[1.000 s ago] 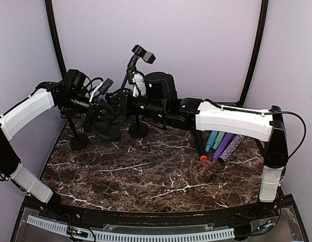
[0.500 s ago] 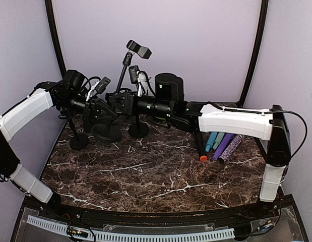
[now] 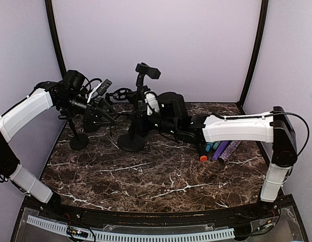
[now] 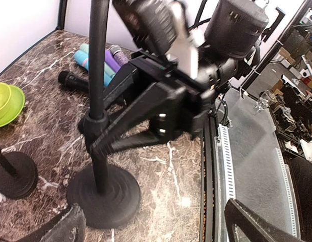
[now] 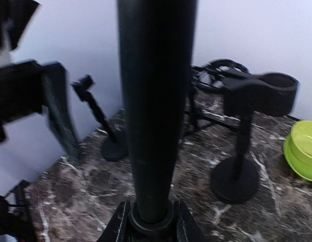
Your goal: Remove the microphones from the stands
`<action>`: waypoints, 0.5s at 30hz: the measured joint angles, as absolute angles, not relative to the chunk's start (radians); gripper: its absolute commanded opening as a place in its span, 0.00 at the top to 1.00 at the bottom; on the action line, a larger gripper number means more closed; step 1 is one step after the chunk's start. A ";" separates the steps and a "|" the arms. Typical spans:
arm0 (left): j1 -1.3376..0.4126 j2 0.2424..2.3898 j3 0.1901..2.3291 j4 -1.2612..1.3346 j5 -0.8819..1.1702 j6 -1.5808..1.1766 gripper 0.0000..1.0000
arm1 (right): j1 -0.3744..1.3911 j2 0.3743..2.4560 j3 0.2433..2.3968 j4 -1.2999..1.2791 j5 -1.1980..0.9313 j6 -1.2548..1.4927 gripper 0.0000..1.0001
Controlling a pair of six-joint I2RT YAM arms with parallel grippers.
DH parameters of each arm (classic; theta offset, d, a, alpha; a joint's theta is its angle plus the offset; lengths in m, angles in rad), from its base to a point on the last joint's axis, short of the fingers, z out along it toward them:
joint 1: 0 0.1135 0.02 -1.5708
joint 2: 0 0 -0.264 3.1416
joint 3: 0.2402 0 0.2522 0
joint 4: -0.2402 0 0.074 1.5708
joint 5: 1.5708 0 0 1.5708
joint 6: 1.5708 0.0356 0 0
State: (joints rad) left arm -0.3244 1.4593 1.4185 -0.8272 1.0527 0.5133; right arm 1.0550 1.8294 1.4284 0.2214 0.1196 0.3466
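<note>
While my right gripper (image 5: 151, 222) clamps the stand (image 4: 98, 75) low on its pole, only an empty clip sits at the stand's top; my left gripper (image 4: 158, 224) is spread beside the stand.

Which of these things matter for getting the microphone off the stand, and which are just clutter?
Job:
stand
empty clip at its top
right gripper, clamping it
left gripper, open

Clutter:
other empty clip stand
green bowl
loose coloured microphones
</note>
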 measured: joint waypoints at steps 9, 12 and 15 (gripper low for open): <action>-0.265 1.459 1.419 -0.828 0.987 0.512 0.01 | 0.965 1.896 1.312 0.268 0.430 0.226 1.00; -0.260 1.458 1.419 -0.827 0.974 0.513 0.01 | 0.935 1.938 1.306 0.332 0.485 0.210 1.00; -0.260 1.454 1.418 -0.827 0.963 0.514 0.01 | 0.919 2.005 1.307 0.424 0.582 0.178 1.00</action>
